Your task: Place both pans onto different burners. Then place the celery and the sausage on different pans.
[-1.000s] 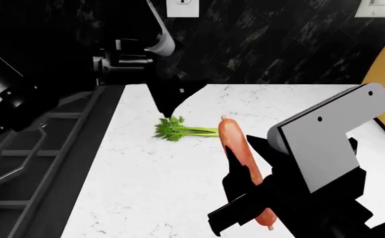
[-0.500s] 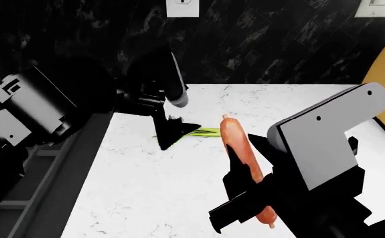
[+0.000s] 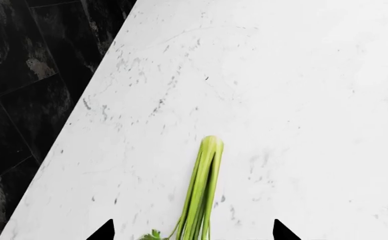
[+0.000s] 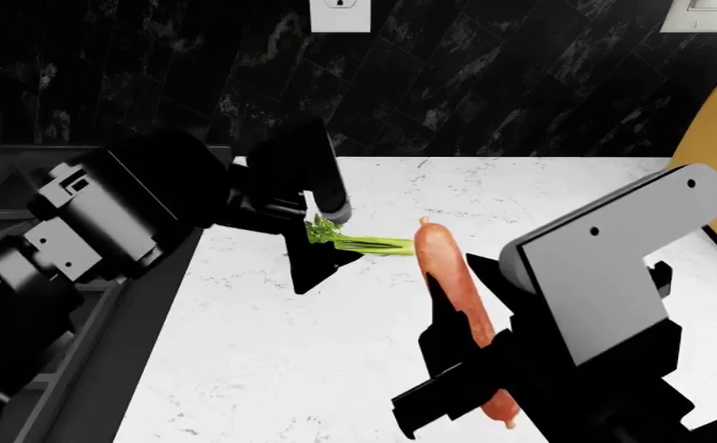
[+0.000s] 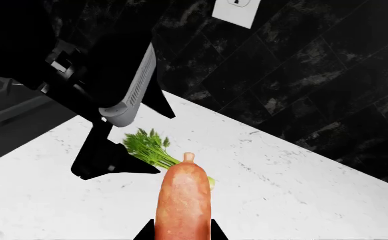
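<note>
Down at the left gripper (image 4: 318,242), the black fingers are spread apart, their two pointed tips (image 3: 105,231) showing well separated in the wrist view with the thin pale-green celery stalk bundle (image 3: 203,192) running right between them, leafy dark-green end nearest the gripper, pale cut end pointing away across the counter. I can't tell whether the fingers touch the stalks; they look open around them, not clamped. From the head view the celery (image 4: 355,240) lies flat on the white speckled marble countertop (image 4: 272,360), its leafy top tucked under the gripper's dark body, its stem reaching toward the sausage. Over on the right, the right gripper (image 5: 182,235) has its black fingers pressed against both sides of the smooth orange-red sausage (image 5: 183,200), gripping it around its middle; the far rounded, nubbed end is by the celery's stem end. Head view again: the sausage (image 4: 454,305) sits long and slanted above the counter, just beside the celery's stem end, with the right arm's big grey block (image 4: 611,277) beside it. Behind everything, a black tiled wall (image 4: 482,83) with a white outlet plate (image 4: 340,14); at far left, a dark stove top with grate bars (image 4: 38,185), mostly hidden by the left arm. No pans in sight.
</note>
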You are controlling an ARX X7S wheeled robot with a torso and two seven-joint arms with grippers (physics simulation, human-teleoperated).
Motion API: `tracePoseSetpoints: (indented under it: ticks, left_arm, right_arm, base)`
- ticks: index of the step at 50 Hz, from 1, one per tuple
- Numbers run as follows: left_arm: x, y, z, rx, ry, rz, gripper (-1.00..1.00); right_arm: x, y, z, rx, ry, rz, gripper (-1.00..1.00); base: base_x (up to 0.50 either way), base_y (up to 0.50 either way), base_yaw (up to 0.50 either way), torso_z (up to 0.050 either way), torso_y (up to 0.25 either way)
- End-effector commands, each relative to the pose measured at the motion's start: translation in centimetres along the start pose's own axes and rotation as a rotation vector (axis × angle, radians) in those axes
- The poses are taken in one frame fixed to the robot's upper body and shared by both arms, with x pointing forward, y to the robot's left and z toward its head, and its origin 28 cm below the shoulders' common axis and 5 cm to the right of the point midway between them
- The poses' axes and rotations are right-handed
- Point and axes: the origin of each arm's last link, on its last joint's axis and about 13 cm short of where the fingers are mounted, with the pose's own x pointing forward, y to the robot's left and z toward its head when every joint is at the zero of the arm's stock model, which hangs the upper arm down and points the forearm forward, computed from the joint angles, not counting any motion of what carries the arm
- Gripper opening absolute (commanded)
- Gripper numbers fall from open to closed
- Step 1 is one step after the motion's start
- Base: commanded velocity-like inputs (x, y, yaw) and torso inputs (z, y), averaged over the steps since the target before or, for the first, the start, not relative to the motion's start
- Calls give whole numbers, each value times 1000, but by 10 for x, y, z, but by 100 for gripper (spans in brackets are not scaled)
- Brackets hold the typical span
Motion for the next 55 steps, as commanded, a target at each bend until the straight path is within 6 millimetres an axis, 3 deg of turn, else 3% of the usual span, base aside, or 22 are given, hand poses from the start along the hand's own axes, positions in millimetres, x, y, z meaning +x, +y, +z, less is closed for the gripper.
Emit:
tracePoseSetpoints:
  ticks: [1, 24, 44, 45, 55]
  left_arm:
    - [11, 4, -10, -25, 26, 5, 100]
    - [23, 7, -16, -12, 97, 14, 100]
    - [39, 4, -41, -27, 163, 2, 100]
    - [39, 5, -41, -27, 163, 2, -100]
    - [36, 4, -40, -28, 162, 7, -100]
  right_arm:
    - [-2, 0, -1, -2, -6, -14, -100]
    - [-7, 1, -1, -4, -3, -35, -100]
    - [-5, 0, 4, -13, -9, -44, -100]
    - [-5, 0, 4, -13, -9, -44, -100]
    - [-7, 1, 4, -17, -13, -44, -100]
  base:
    - [0, 0, 0, 0, 0]
    - [0, 0, 0, 0, 0]
    - [0, 0, 0, 0, 0]
    - [0, 0, 0, 0, 0]
    - [0, 0, 0, 0, 0]
